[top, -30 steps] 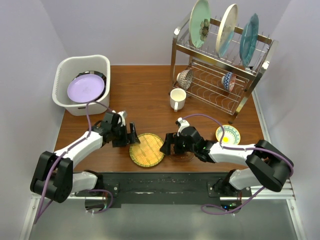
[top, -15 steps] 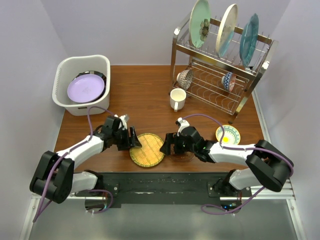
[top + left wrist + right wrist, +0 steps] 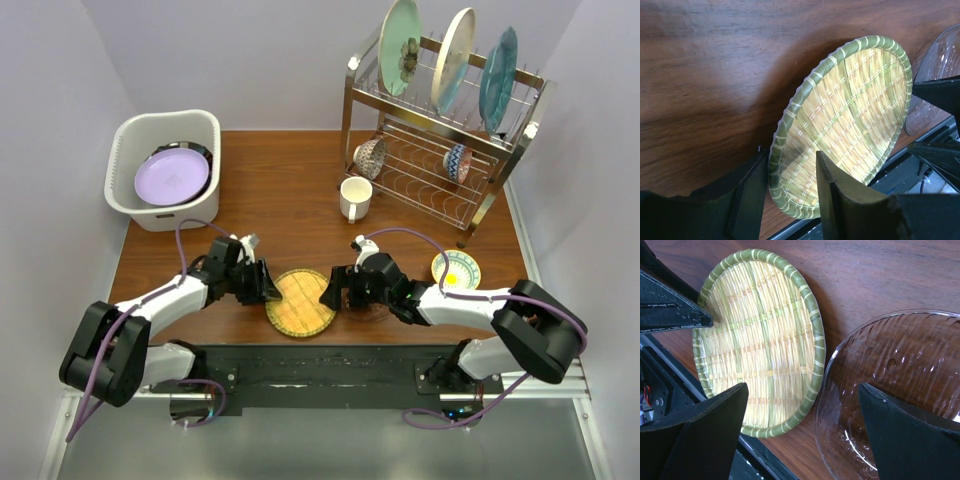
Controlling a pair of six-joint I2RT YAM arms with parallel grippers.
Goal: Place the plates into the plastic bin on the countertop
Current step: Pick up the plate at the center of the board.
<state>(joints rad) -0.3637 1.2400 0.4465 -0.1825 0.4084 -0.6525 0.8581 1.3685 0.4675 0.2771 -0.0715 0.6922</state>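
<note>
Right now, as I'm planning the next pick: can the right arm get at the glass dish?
Probably yes. The right pincer hangs open just above the glass dish, whose rim lies between its fingers. The woven plate sits close beside the dish, so one finger may brush it.

The left gripper (image 3: 268,285) is now further forward than one second ago, and its jaws stand closer together. One finger (image 3: 747,195) is now outside the near rim of the woven bamboo plate (image 3: 300,303), the other over its inside. The plate lies slightly nearer to the right gripper (image 3: 329,293) than before.
</note>
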